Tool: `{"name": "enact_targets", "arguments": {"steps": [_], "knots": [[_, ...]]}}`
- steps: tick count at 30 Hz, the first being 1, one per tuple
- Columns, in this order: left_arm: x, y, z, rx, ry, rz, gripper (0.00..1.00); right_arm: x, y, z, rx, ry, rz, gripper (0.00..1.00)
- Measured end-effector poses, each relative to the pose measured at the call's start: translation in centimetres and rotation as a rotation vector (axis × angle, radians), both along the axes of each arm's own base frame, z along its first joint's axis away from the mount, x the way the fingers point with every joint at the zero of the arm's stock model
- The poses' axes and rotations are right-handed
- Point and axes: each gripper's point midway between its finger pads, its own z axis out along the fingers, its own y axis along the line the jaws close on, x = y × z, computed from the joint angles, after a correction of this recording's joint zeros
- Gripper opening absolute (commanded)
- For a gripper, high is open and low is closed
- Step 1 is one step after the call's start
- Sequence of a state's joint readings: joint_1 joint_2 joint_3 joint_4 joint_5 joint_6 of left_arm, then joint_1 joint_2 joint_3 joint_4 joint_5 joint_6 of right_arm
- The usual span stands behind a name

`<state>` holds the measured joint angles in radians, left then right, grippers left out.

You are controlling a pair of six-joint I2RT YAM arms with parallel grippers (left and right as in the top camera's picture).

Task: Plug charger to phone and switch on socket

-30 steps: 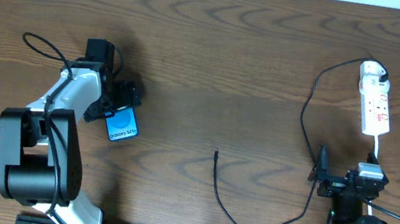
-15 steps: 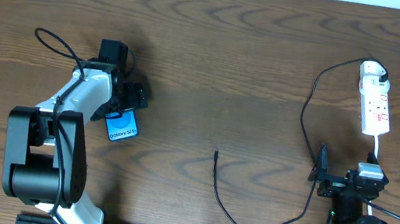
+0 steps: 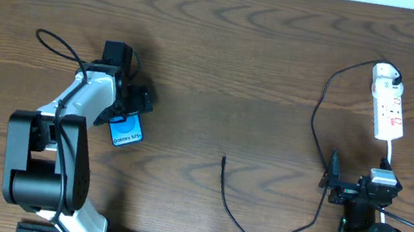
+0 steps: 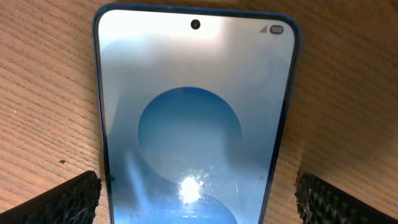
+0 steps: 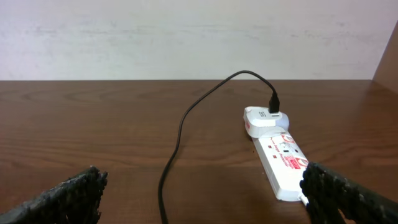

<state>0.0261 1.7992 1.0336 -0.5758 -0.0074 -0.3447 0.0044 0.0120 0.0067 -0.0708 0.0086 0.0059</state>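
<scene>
Judging by how things lie, only the mains end of the job is done. On the wooden table (image 3: 216, 52) nothing has been grasped yet. The L gripper (image 3: 131, 106) is held low over the phone (image 4: 196, 124) at table left. Its jaws are spread wide, w/ pads seen either side of the handset's lower end and bare wood btwn pad and edge, so nothing is gripped. The R gripper (image 5: 205, 202) is parked at the near-right edge, likewise released and empty, aimed toward the socket (image 3: 388, 106) at far right. The charger (image 3: 319, 108) is already seated in the socket's far end by its white plug (image 3: 386, 75). Its cable is draped down to mid-table, where the plug tip (image 3: 223, 159) lies loose, well apart from the phone. Left to do, by est.: tip picked up, inserted in phone, switch pressed. Switch pos. cannot be read.
</scene>
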Motion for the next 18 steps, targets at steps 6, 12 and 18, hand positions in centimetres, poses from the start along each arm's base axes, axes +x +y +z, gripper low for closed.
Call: {"name": "enact_targets", "arguments": {"steps": [6, 12, 18], "knots": [[-0.21, 0.11, -0.13, 0.007, 0.006, 0.001, 0.99, 0.0, 0.0, 0.0, 0.0, 0.0, 0.0, 0.99], [-0.32, 0.1, -0.33, 0.006, 0.006, -0.001, 1.0, 0.0, 0.0, 0.0, 0.0, 0.0, 0.0, 0.99], [0.0, 0.03, -0.44, 0.002, -0.015, -0.002, 1.0, 0.0, 0.0, 0.0, 0.0, 0.0, 0.0, 0.99]]}}
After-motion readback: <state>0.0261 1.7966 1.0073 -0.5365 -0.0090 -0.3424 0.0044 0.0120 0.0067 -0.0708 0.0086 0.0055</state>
